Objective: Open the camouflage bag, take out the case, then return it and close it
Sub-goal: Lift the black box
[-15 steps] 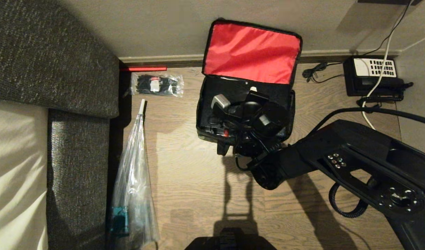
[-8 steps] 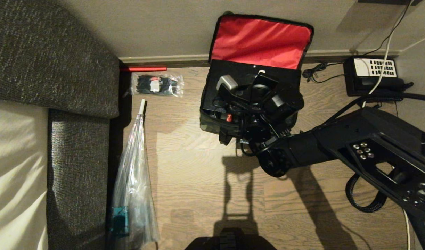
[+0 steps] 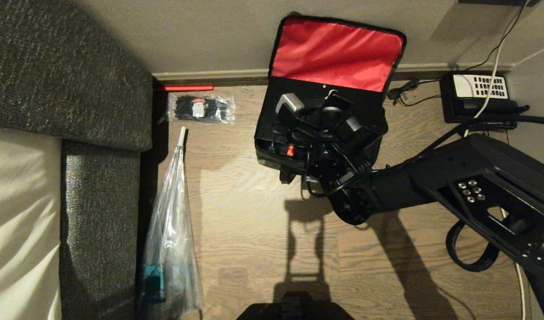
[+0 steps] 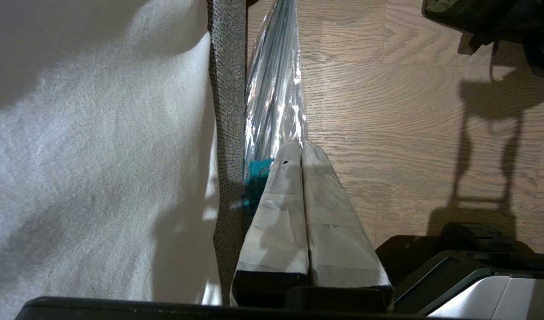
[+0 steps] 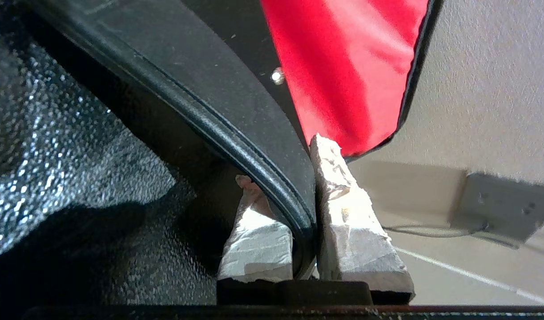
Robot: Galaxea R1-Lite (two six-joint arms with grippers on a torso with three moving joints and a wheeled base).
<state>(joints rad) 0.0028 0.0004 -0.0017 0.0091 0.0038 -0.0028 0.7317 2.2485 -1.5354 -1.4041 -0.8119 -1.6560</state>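
Observation:
The camouflage bag point(image 3: 266, 156) stands open on the wooden floor by the wall, its red-lined lid point(image 3: 336, 53) leaning back against the wall. The black case point(image 3: 276, 144), with a small red knob point(image 3: 290, 150), sits in the bag's mouth under my right wrist. My right gripper point(image 3: 330, 95) reaches in from the right and is shut on a thin black rim point(image 5: 272, 178) of the case point(image 5: 76, 155). One taped finger is inside the rim and one outside. My left gripper point(image 4: 300, 144) hangs parked and shut beside the sofa edge.
A dark sofa point(image 3: 67, 71) with a white cover fills the left. A clear-sleeved umbrella point(image 3: 171, 231) lies along it, and a packet of black ties point(image 3: 200, 109) lies near the skirting. A black telephone point(image 3: 478, 98) and cables point(image 3: 400, 93) sit right of the bag.
My right arm has drawn up and toward the wall. The case and the bag have shifted with it, and the red lid now lies higher against the wall.

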